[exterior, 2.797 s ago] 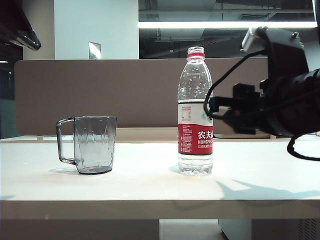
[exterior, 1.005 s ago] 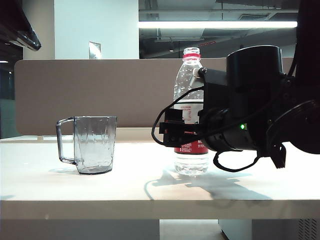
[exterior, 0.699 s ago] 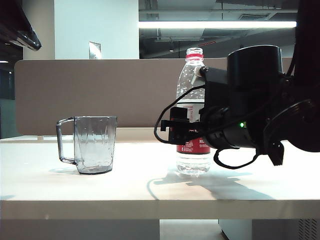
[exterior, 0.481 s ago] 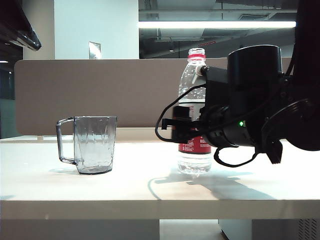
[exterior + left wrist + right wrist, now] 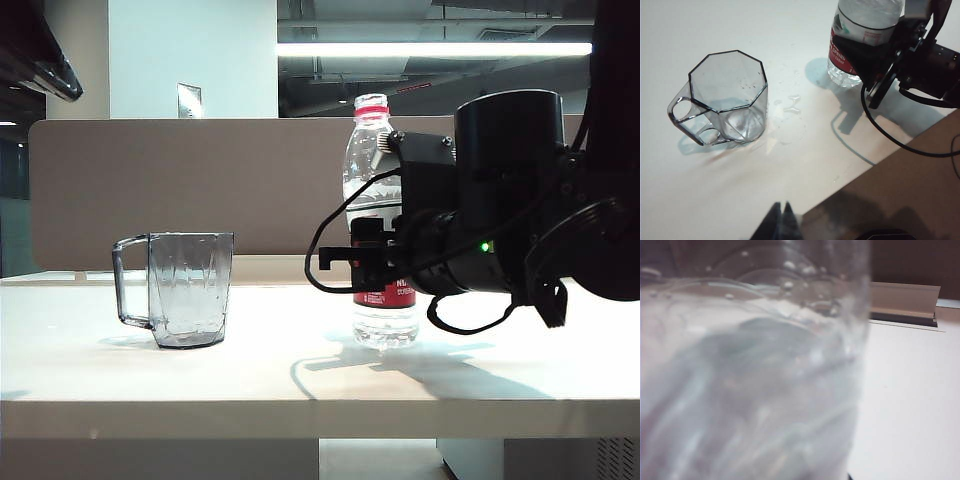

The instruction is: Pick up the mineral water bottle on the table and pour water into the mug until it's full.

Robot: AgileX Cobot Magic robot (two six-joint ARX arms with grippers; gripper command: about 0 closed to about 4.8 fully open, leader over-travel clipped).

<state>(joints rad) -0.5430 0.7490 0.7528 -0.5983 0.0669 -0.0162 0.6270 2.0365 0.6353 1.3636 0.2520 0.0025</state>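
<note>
Right gripper at the mineral water bottle's label; mug waits empty.

Exterior view: the mineral water bottle (image 5: pixel 381 215) stands on the table (image 5: pixel 300 375), tilted slightly, well apart from the mug (image 5: pixel 183 288). The right gripper (image 5: pixel 372 262) sits at the label band; whether its jaws already pinch the bottle cannot be told here.
Left wrist view: the right gripper (image 5: pixel 875 60) straddles the labelled waist of the bottle (image 5: pixel 860 35); small water drops lie on the table (image 5: pixel 805 150) near the mug (image 5: pixel 726 100). The left gripper (image 5: pixel 781 220) hangs back, fingertips pressed together.
Right wrist view: the bottle (image 5: pixel 750 375) fills the frame, very close.
Thin plastic, probably heavy with water, slick and squashable; the labelled waist looks the firmest hold.
</note>
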